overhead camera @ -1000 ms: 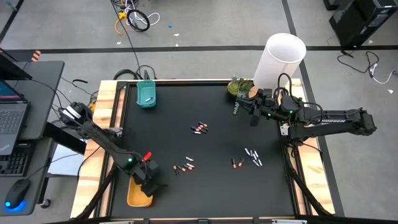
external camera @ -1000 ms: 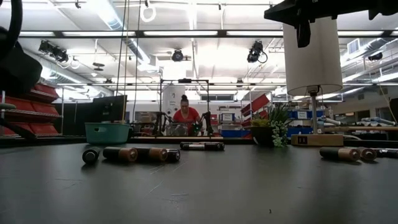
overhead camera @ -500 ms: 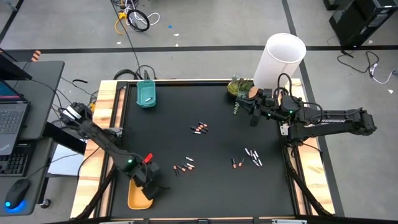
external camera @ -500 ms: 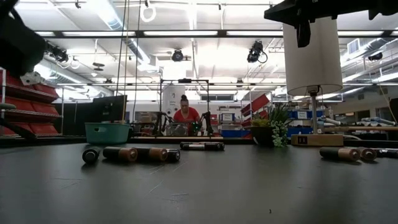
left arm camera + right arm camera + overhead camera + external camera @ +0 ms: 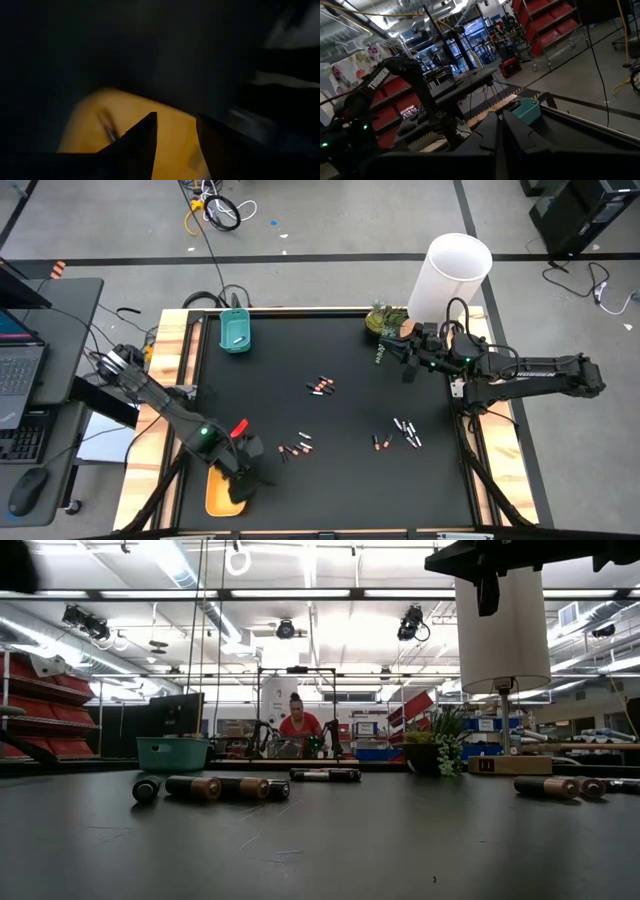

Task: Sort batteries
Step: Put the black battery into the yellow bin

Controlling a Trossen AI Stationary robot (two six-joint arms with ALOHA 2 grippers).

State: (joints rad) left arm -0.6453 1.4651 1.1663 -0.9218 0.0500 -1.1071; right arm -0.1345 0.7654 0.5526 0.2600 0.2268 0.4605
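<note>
Since the earlier frame, only the left hand (image 5: 243,483) has shifted, a little along the yellow tray (image 5: 217,496) at the worktop's (image 5: 350,395) near left corner; nothing else on the worktop has been displaced. Its fingers (image 5: 137,145) are seen parted in the left wrist view, with nothing between them, directly above the tray. One slim battery (image 5: 109,126) is seen lying in the tray, so a drop-off is judged complete.

The remaining batteries lie loose on the worktop: a group near the centre (image 5: 321,386), a group just beside the tray towards the near edge (image 5: 296,448), and a pale and dark group nearer the right edge (image 5: 404,432). The teal tray (image 5: 235,332) stands at the far left corner.

The right hand (image 5: 408,356) is parked with fingers closed near the far right corner, beside the small plant (image 5: 383,319) and holding nothing.

For the next pick, the left hand should be lifted clear of the tray rim before any sideways travel. The nearest group should be approached from above, with the fingers set across a single battery, because neighbours lying close may be rolled away.
</note>
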